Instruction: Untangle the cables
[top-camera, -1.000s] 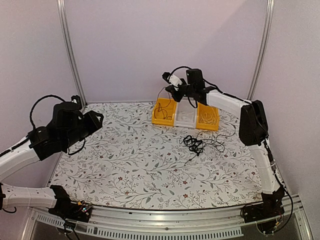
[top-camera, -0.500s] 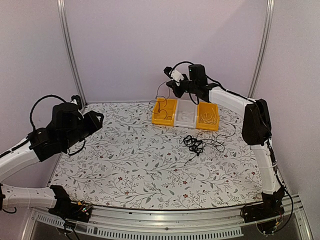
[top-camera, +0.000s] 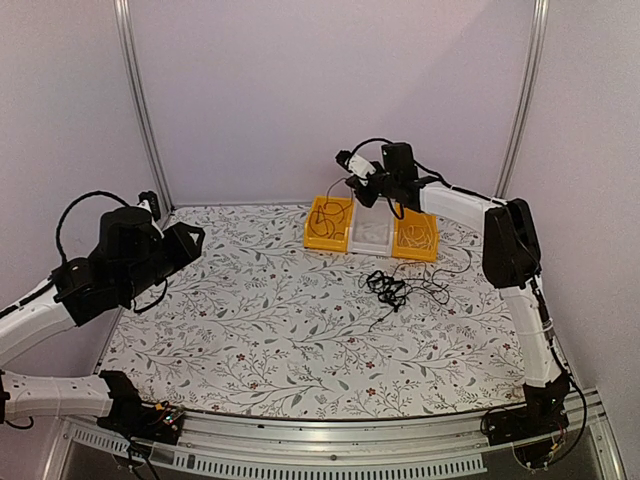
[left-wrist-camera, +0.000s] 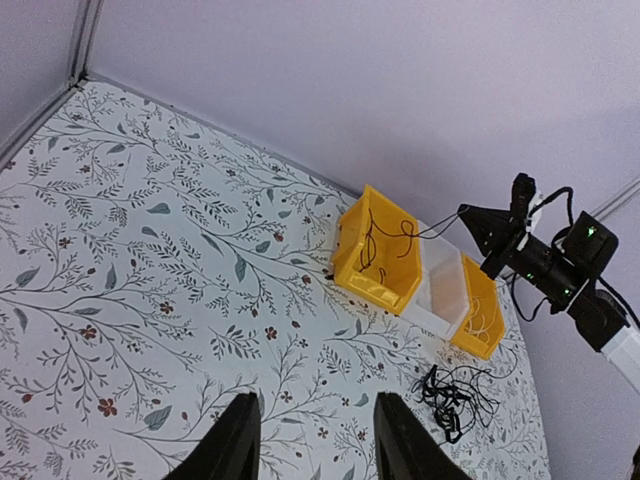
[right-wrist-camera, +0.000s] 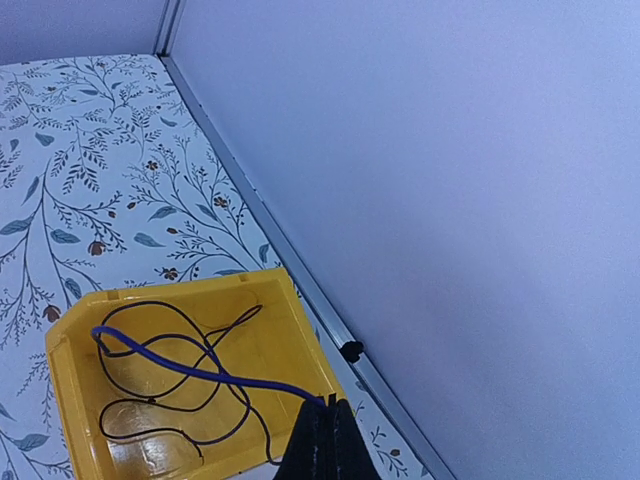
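Cables (top-camera: 392, 288), thin and black, lie in a knotted clump on the table (top-camera: 250, 330), near the left yellow bin (top-camera: 328, 223), on its right and closer to the arm bases. One loose strand (right-wrist-camera: 180, 372) coils inside that bin, its end pinched in the clenched right gripper (right-wrist-camera: 322, 405) just above the bin. The wires look light, limp and quick to snag; a free end or an outer loop seems the best hold. The left gripper (left-wrist-camera: 315, 420) hangs released and empty, well left of the bin. No writing or brand is readable.

Two yellow bins (top-camera: 322, 242), one clear bin (top-camera: 368, 241), three in all; one knotted clump of cables (top-camera: 388, 290) on the surface (top-camera: 250, 330); two robot arms (top-camera: 110, 262)
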